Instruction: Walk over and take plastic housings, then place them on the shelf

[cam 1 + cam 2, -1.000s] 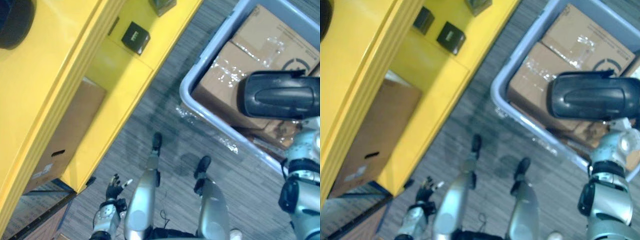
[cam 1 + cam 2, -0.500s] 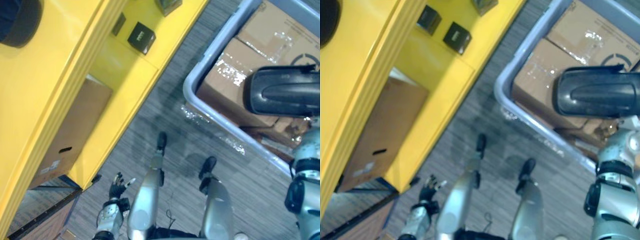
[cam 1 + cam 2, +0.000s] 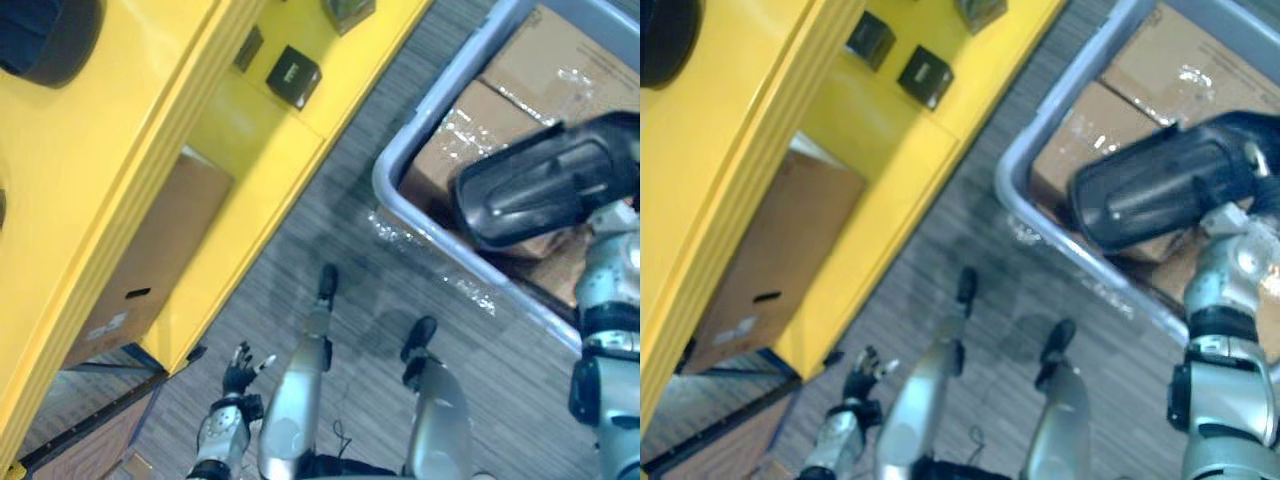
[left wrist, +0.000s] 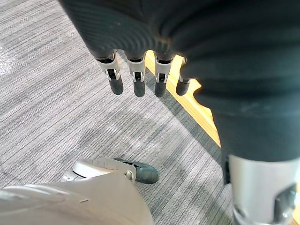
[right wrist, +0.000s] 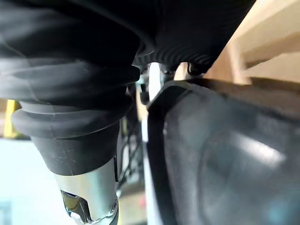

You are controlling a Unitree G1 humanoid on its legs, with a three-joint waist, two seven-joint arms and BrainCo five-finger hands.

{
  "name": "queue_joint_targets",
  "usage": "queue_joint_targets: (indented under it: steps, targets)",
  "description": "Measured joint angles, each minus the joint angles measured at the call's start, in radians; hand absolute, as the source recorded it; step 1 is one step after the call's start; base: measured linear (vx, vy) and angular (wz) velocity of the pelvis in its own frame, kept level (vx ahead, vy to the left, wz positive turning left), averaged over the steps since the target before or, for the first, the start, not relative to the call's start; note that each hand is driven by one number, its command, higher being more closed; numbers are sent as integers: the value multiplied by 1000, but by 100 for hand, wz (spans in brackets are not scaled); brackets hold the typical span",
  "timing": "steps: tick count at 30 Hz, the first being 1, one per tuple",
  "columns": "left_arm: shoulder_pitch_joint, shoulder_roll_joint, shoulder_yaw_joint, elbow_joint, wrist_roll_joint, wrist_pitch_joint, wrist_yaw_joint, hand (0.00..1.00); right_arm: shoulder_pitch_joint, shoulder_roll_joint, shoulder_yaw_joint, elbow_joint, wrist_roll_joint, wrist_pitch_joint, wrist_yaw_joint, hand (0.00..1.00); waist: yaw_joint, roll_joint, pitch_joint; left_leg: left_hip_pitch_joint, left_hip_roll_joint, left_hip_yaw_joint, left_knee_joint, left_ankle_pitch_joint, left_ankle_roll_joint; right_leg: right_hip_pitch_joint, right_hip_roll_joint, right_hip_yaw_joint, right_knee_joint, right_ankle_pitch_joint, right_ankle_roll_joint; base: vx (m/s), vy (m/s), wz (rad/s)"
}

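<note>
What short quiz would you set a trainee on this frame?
1. True or false: the left hand hangs open, holding nothing.
2. What lies in the grey bin?
3. Which carries the plastic housing: A, the left hand; B, the right hand; C, neither?
Key: 1 true; 2 cardboard boxes; 3 B.

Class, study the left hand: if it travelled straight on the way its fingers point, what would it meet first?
The left hand would probably meet the grey carpet floor first, just short of the yellow shelf base; depth is unclear.
</note>
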Motion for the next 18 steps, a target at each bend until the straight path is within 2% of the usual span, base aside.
queue_joint_targets:
  steps: [7,14,18]
  targets:
    - [0,0,0,0,0,0,0,0,-30,1,14,-10,-20,19,-45,0,9,0,0,1,0,0,3,0,0,1,-1,0,7,-2,-1,11,-48,0]
    - [3,0,0,1,0,-1,0,0,-59,1,14,-5,-20,20,-138,0,13,0,0,8,1,0,7,1,-1,5,-1,0,13,-2,-1,-2,-44,-1]
    - [19,0,1,1,0,-3,0,0,-60,0,6,-2,-107,4,-234,0,9,0,0,39,2,1,-3,2,-2,34,0,0,4,-2,-1,11,-34,-1]
